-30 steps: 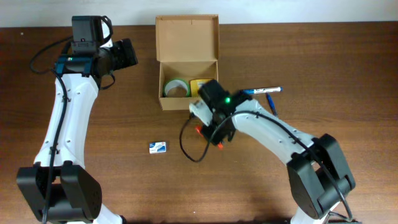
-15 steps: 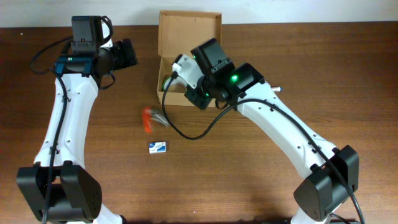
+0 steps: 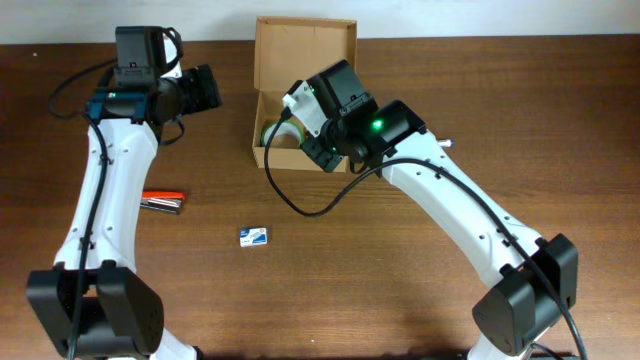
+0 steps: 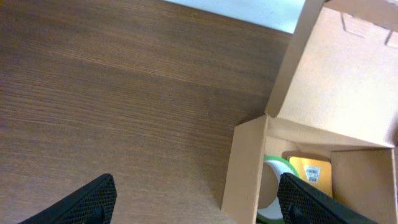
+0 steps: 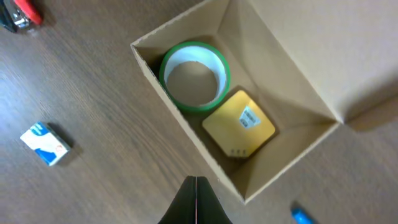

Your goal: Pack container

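Note:
The container (image 3: 305,55) is a tan cardboard box with its flap lid open at the back middle of the table. It also shows in the left wrist view (image 4: 249,168) and the right wrist view (image 5: 186,134). Inside lie a green tape roll (image 5: 194,74) and a small yellow cube (image 5: 239,124). My right gripper (image 5: 196,182) is shut and empty, and hovers over the box's front wall (image 3: 322,152). My left gripper (image 4: 199,205) is open and empty, raised to the left of the box (image 3: 205,88).
A red-orange handled tool (image 3: 162,202) lies on the table at the left, also in the right wrist view (image 5: 18,15). A small blue and white packet (image 3: 254,236) lies in front of the box. A blue pen (image 5: 301,216) lies to the right of the box.
My right gripper has moved from in front of the box up to its front wall. The red-orange tool it was at has slid far left across the table. The left arm has not moved.

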`<action>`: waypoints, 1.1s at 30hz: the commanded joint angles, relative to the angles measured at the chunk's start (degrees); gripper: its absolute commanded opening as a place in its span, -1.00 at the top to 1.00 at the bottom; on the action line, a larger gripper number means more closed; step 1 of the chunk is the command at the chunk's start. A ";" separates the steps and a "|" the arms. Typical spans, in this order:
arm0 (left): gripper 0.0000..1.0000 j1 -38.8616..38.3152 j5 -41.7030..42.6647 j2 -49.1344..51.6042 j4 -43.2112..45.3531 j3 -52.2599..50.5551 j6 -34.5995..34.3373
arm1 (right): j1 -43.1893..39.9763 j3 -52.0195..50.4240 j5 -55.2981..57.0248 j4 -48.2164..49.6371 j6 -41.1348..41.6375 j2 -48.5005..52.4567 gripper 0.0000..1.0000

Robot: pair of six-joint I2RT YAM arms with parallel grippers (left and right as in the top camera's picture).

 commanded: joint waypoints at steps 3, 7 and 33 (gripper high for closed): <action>-0.65 -0.39 0.59 -5.33 -1.05 -0.07 3.28 | 0.04 2.56 -0.31 -2.78 4.37 -5.53 0.92; -0.65 -1.44 0.39 -5.86 -2.80 -0.07 4.31 | 0.04 2.56 -0.31 -5.53 7.28 -8.22 0.69; -0.65 -2.08 -12.11 -6.82 -13.55 -0.07 -12.96 | 0.02 2.56 -0.92 -15.63 9.86 -13.40 -0.98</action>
